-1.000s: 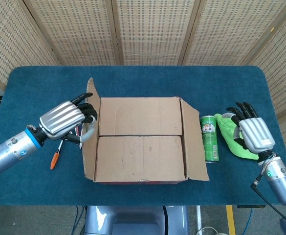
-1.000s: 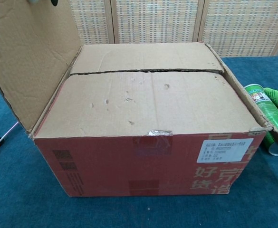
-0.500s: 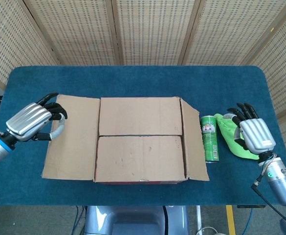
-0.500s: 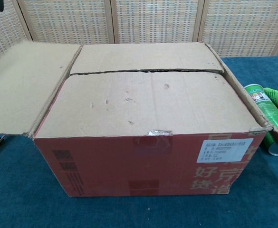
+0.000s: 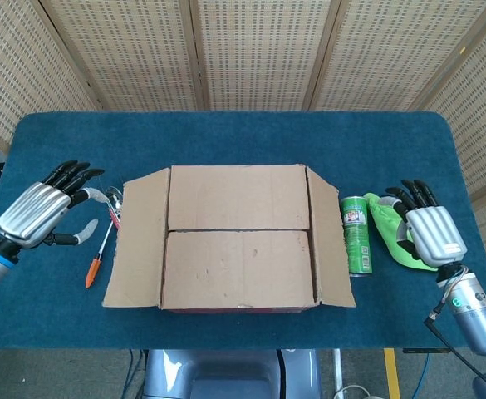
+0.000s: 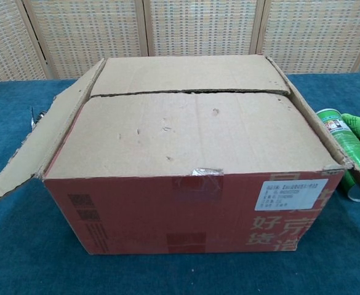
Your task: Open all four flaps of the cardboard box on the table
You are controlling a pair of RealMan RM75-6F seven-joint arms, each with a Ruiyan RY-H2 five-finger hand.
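Sitting mid-tabletop, box half opened

Resting at the centre of the blue tabletop [image 5: 226, 133], the cardboard box [image 5: 239, 237] has its left flap [image 5: 136, 241] and right flap [image 5: 327, 245] folded outward, while the two long flaps stay flat across the top. The left robot hand [image 5: 41, 214] hovers left of the box, fingers spread, empty. The right robot hand [image 5: 425, 229] sits over a green cloth [image 5: 390, 223], fingers apart, beside a green can [image 5: 357, 234]. An orange-handled screwdriver [image 5: 101, 253] lies near the left flap.

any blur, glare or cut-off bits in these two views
Head view: sharp, evenly lit, no glare; box whole, both the left hand and right hand in frame. Chest view: also sharp, soft shadow under the box's left flap; can cut off at the right edge.
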